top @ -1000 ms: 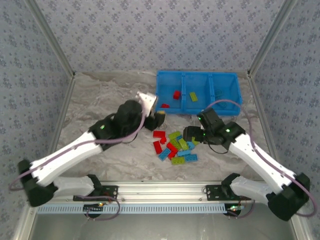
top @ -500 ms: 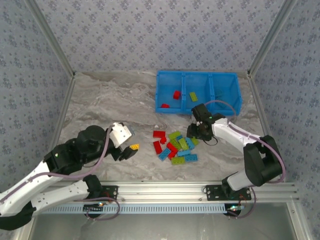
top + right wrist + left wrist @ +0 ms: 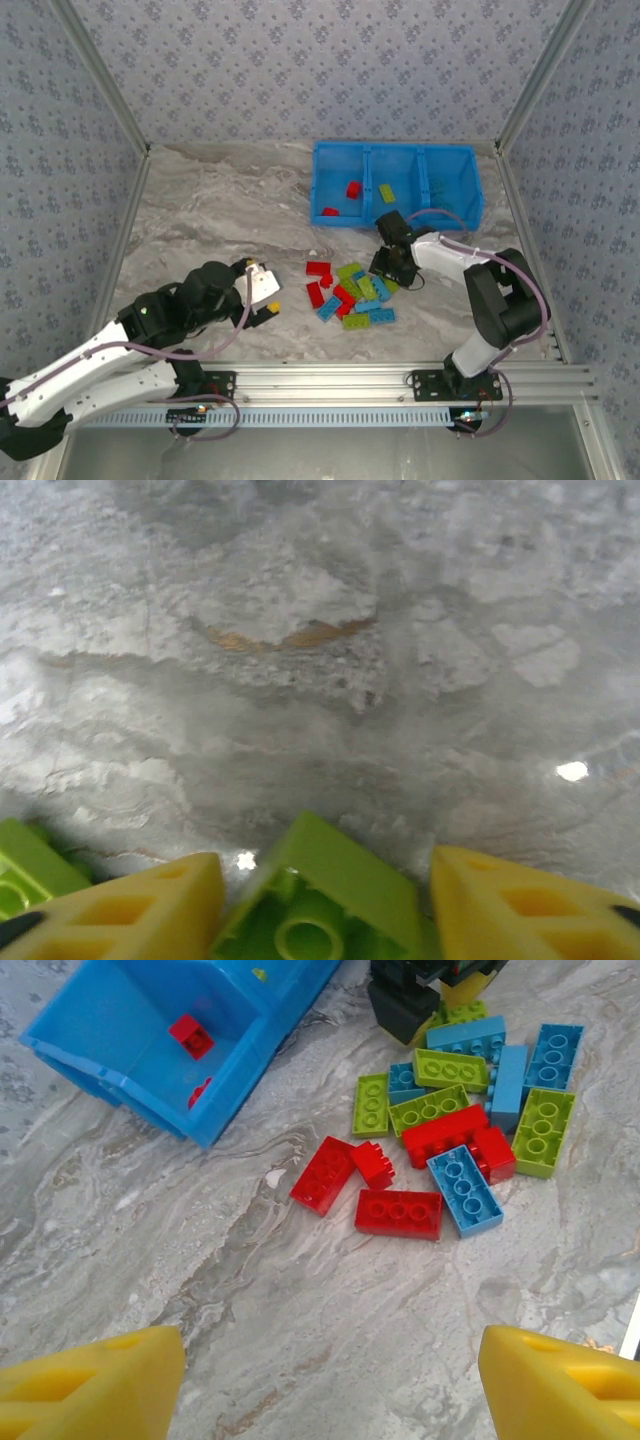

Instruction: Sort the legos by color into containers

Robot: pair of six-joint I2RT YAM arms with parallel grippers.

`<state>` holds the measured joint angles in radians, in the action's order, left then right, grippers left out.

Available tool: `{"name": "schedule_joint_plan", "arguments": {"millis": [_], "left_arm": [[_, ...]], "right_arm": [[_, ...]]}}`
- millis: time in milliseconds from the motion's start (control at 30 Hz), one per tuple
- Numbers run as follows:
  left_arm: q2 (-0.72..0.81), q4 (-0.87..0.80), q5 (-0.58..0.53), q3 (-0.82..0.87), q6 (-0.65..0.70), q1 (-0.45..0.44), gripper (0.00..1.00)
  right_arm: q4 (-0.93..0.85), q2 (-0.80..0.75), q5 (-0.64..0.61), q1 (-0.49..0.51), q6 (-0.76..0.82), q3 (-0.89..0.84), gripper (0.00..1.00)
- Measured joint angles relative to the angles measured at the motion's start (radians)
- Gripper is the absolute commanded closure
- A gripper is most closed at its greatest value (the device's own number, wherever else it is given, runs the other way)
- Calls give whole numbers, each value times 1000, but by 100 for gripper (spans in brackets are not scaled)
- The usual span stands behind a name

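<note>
Right wrist view: shows a lime green brick lying between the yellow fingertips of the right gripper, flush or nearly flush against both, and apparently canted. Cannot confirm whether clamped on it or merely straddling it; recorded as undetermined. Also shows bare marbled table ahead of the brick and the corner of a second lime piece at lower left.

Top external: places the right gripper at the right-hand edge of the loose legos, a mixed heap of red, lime and light blue lying near the front of the blue bin. Finds two red bricks in the left compartment, one lime brick in the middle compartment, and something too small to identify in the right.

Governing relation: from the right gripper, straight back to the middle compartment, near, with only the bin's front wall between. Judged the proper destination for a lime piece, with the right arm much the nearer.

Left wrist view: shows the left gripper spread wide with nothing between its fingers, looking across the heap toward the bin, with red pieces on its side. Seen from above, sits left of the heap and well apart from the bin.

Risk, as judged: possible slip of a canted brick on the lift over the wall.
</note>
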<state>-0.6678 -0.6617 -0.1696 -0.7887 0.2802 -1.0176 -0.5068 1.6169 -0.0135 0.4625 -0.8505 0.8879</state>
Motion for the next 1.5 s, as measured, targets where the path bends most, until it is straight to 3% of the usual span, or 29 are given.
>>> {"name": "schedule_joint_plan", "arguments": {"millis": [67,133,233,400,567,800,900,1033,1200,1267,1500], "left_arm": [[11,16,-3,20,0,0,22],[13,26,-3,31,0,0,21],[13,40,1,42,0,0,17],[13,73,38,72,8,4,1],[4,101,92,102,10,76,1],[-8,126,133,103,7,136,1],[-8,129,132,103,7,136,1],[-5,136,120,104,4,136,1],[-18,178,14,109,-100,179,1],[-48,179,-12,99,-161,217,1],[-348,69,-74,-209,-579,272,7]], "right_arm": [[-4,-4,-9,2,-24,1,69],[3,-11,-10,3,-44,1,72],[7,-19,-17,3,-69,-1,73],[-29,-147,-69,2,-82,1,73],[-33,-234,-166,-31,32,155,73],[13,120,-234,-130,249,585,65],[6,270,-234,-157,296,701,52],[-56,388,-233,-183,343,819,46],[-113,354,-229,-192,377,852,45],[-115,297,-218,-192,383,823,38],[-156,-24,-163,-171,413,653,37]]}}
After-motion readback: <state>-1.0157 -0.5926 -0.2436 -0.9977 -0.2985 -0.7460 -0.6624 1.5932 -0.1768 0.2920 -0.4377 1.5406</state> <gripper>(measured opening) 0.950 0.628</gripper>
